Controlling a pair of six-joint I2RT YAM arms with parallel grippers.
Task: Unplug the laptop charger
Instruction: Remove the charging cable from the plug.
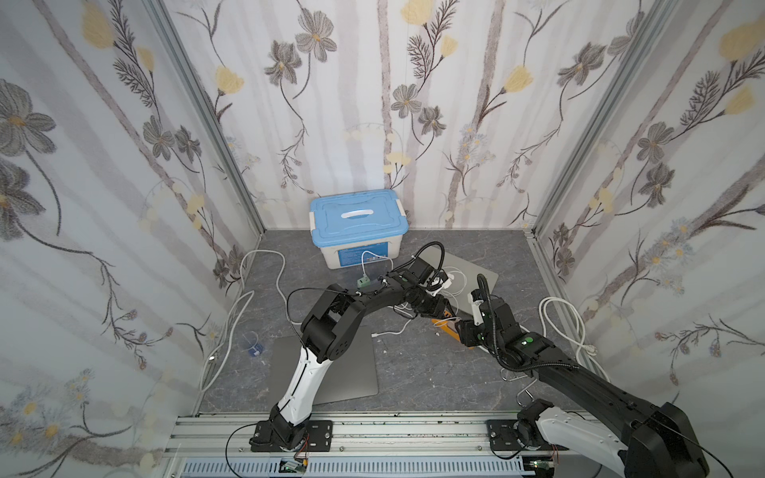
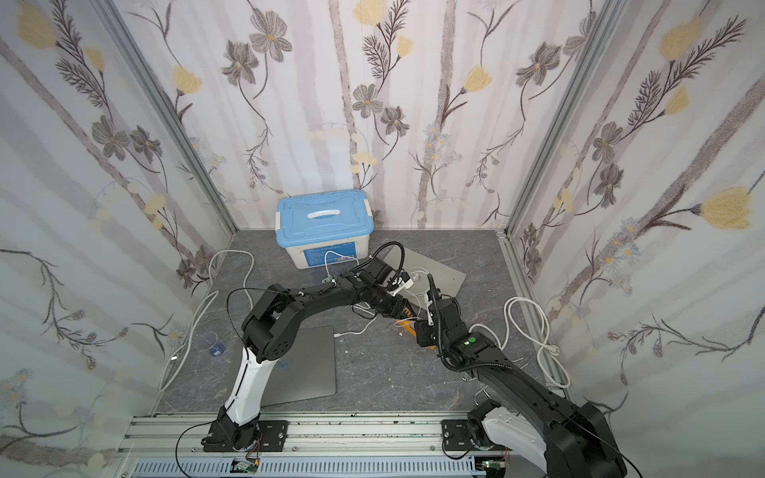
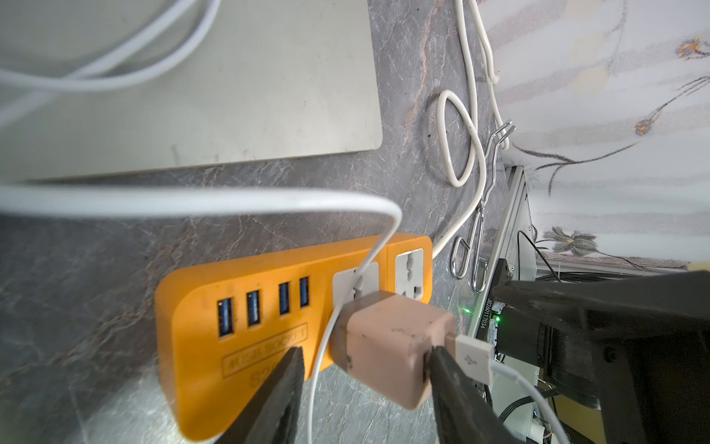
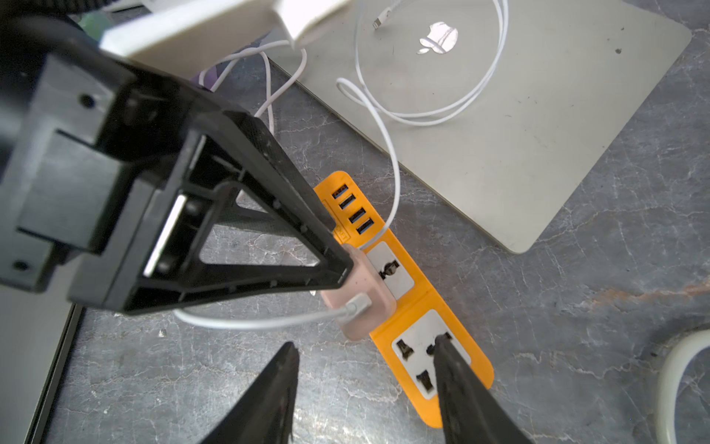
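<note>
Currently the left gripper straddles the charger, jaws apart: one finger touches the cube, the other stands clear, with a white cable running through the gap. The charger sits plugged into the middle socket of the orange power strip on the worktop. Right gripper: jaws apart, one fingertip above the strip's end socket.

Risks: closing may pinch the cable, and a lone fingertip may slip, so the strip lifts with the plug.

The left wrist view shows the cable gap. The right wrist view shows the fingertip above the end socket. Both top views hide the charger under the arms.
</note>
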